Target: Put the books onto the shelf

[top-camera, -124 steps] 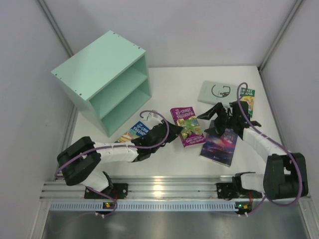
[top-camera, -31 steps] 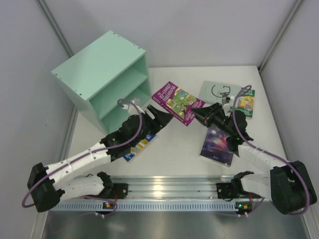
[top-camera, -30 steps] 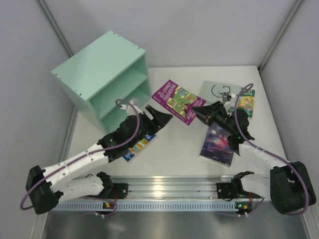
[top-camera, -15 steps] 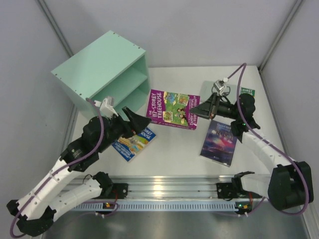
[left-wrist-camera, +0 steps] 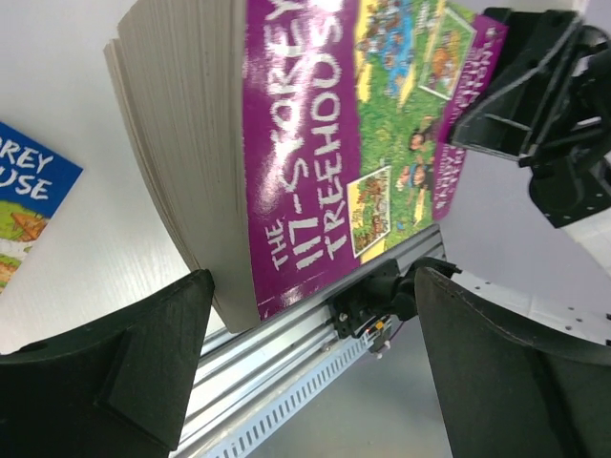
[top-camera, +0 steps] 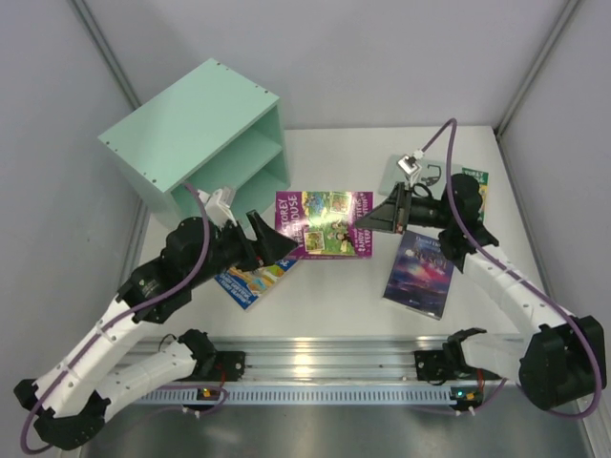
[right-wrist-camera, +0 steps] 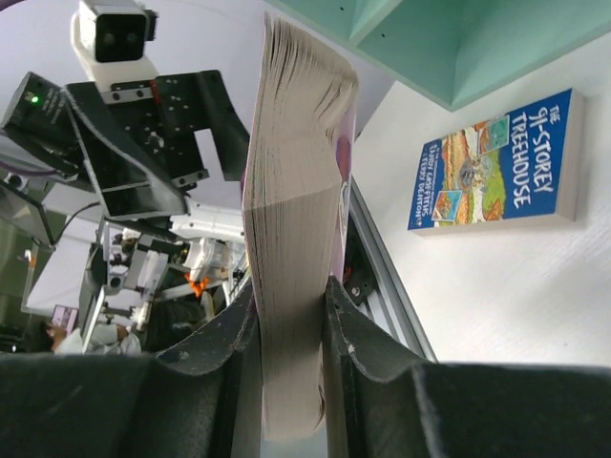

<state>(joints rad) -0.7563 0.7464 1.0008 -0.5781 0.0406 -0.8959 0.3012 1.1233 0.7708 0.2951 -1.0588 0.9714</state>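
While the right gripper (top-camera: 378, 220) pinches the right-hand edge of the thick magenta-and-green paperback (top-camera: 323, 222) at mid-frame, the left gripper (top-camera: 275, 242) stands wide apart around its left end, gripping nothing. That book's long axis runs left to right. The mint-green wooden two-compartment shelf (top-camera: 191, 134) lies up-left of it, nearer the left arm. Five books: the held one, a blue-yellow paperback (top-camera: 250, 278) lower left, a dark galaxy paperback (top-camera: 418, 272) lower right, a green paperback (top-camera: 474, 188) far right, and a pale grey-green one behind the right gripper. One shelf.
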